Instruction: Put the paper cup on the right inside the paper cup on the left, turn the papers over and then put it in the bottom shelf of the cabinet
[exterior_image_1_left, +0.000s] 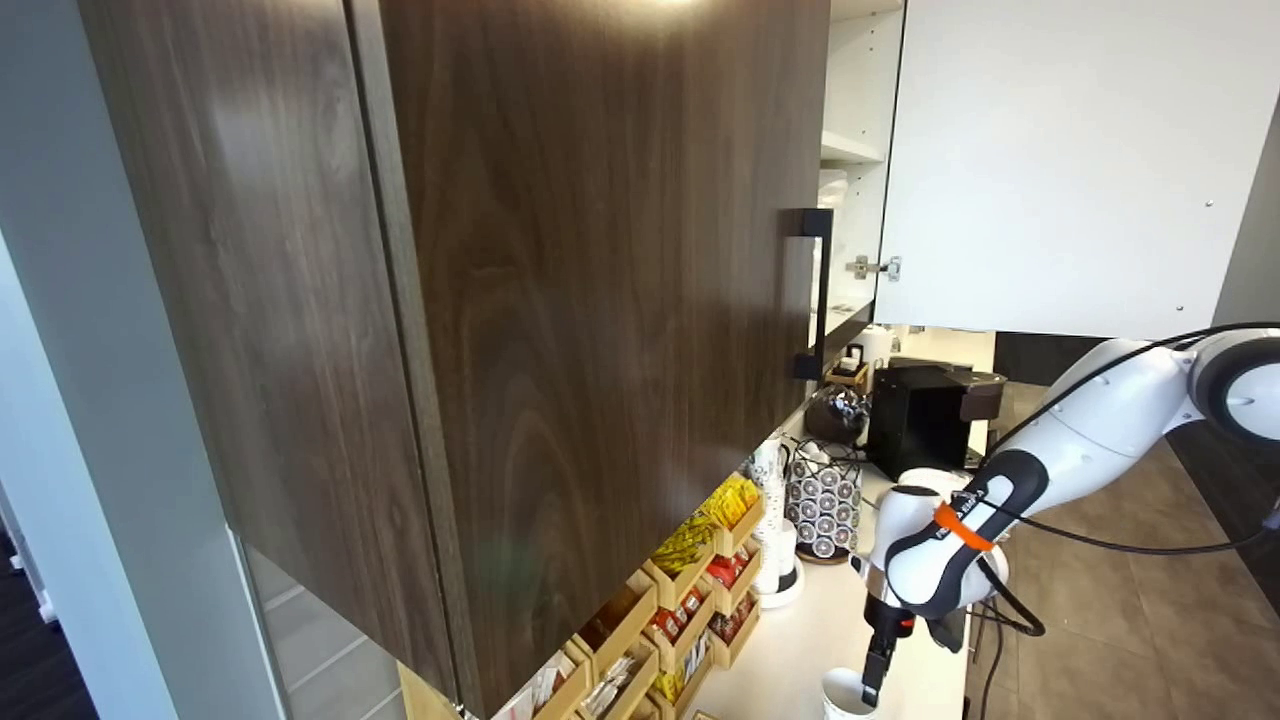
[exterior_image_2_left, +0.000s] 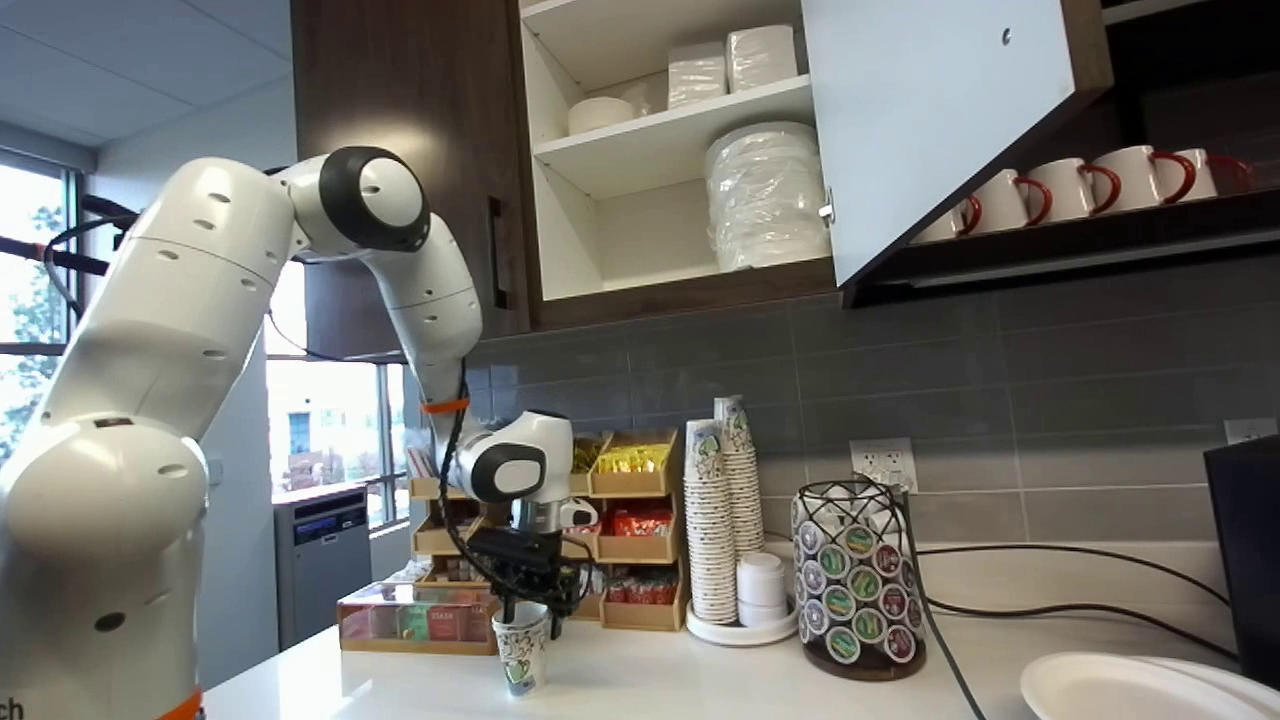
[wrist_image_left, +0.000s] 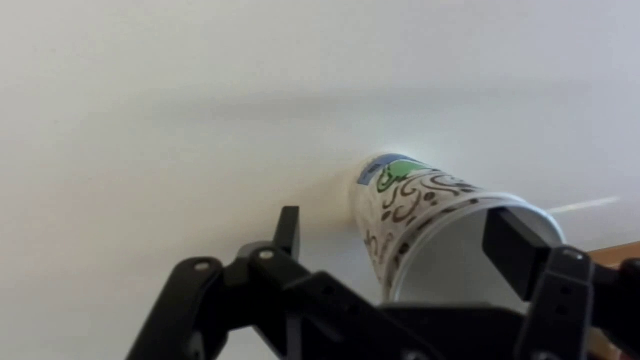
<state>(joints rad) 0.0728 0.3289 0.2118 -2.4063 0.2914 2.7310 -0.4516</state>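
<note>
A patterned paper cup (exterior_image_2_left: 521, 662) stands upright on the white counter, and it also shows in an exterior view as a white cup (exterior_image_1_left: 838, 698). At its mouth, in the wrist view, the cup (wrist_image_left: 410, 197) has two rims close together, as if one paper cup sits inside the other. My gripper (wrist_image_left: 399, 240) is open around the near wall: its right finger (wrist_image_left: 515, 250) reaches into the mouth, while the left finger (wrist_image_left: 288, 232) stands outside, apart from the cup. The dark brown cabinet (exterior_image_1_left: 600, 250) hangs above; its bottom shelf (exterior_image_2_left: 645, 245) holds a wrapped stack of plates (exterior_image_2_left: 768, 200).
The cabinet's open door (exterior_image_2_left: 930, 120) juts out over the counter. Behind the gripper stand wooden snack bins (exterior_image_2_left: 635, 545) and a clear tea box (exterior_image_2_left: 420, 620). Tall cup stacks (exterior_image_2_left: 710, 520), a pod carousel (exterior_image_2_left: 860, 580) and white plates (exterior_image_2_left: 1130, 685) stand further right.
</note>
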